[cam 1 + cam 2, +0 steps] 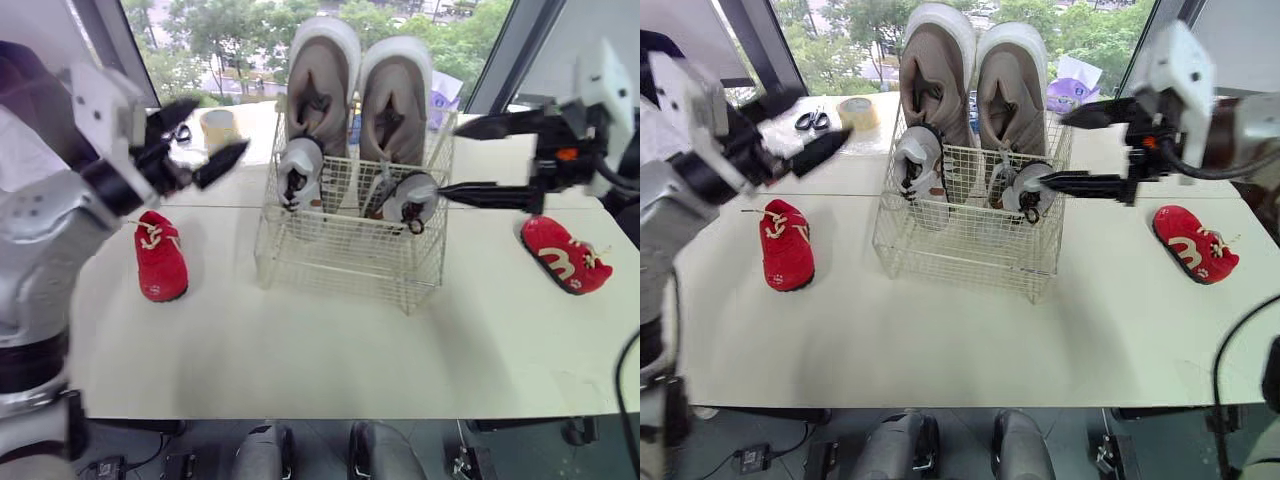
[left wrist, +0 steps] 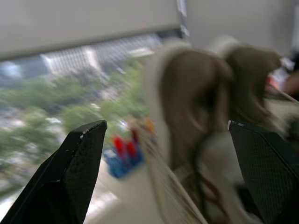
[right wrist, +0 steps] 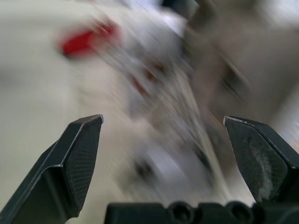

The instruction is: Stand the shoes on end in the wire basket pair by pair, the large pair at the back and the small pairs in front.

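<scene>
A wire basket stands mid-table. At its back two large beige shoes stand on end. In front of them two small grey shoes stand in the basket. One small red shoe lies on the table to the basket's left. Another red shoe lies to its right. My left gripper hovers open above the table, left of the basket and above the left red shoe. My right gripper is open at the basket's right rim, its lower finger beside the right grey shoe.
A tape roll and scissors lie at the back left of the white table. A purple-and-white packet sits behind the basket. Windows run behind the table's far edge.
</scene>
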